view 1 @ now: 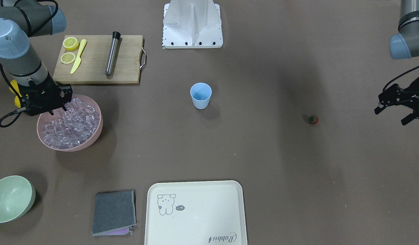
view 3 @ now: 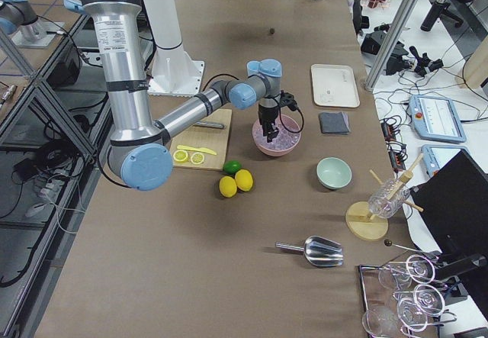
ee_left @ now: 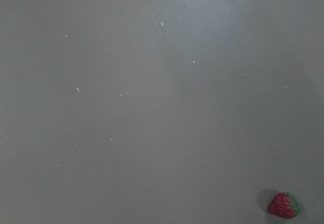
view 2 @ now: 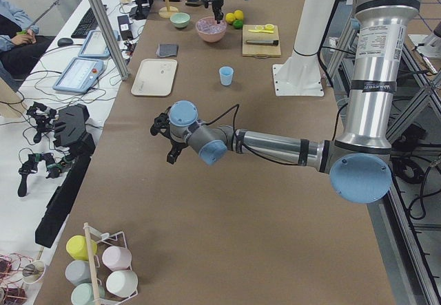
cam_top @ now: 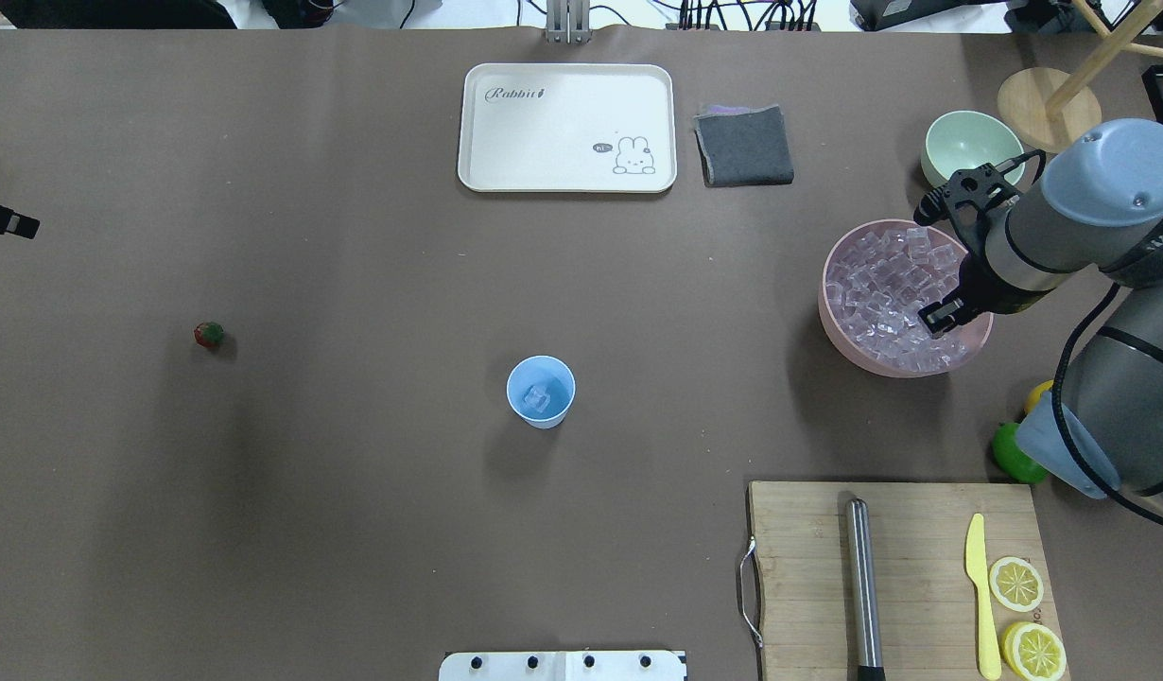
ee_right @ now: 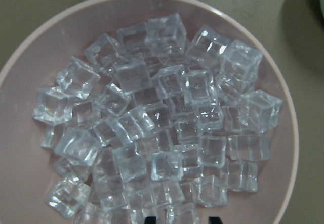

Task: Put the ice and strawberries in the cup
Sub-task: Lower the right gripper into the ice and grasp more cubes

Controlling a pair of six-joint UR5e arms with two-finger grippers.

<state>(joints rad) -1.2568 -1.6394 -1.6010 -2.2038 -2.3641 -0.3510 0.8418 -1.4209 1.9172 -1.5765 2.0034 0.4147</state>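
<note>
Seen from overhead, your left gripper point(view 1: 391, 115) hangs with fingers apart at ten o'clock of the strawberry point(cam_top: 208, 334). The strawberry lies at nine o'clock of the cup point(cam_top: 541, 392), well apart. The cup holds one piece of ice point(ee_right: 162, 133). Between two and three o'clock, the right gripper point(ee_right: 181, 218) hovers, fingers spread, over the heap in the pink bowl point(cam_top: 841, 331). Straddle one top cube and close gently.

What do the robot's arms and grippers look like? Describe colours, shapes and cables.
The right arm and left arm are silver-grey tubes with pale blue joint caps. The right gripper and left gripper are black, two-fingered. Black cables loop beside each wrist.
</note>
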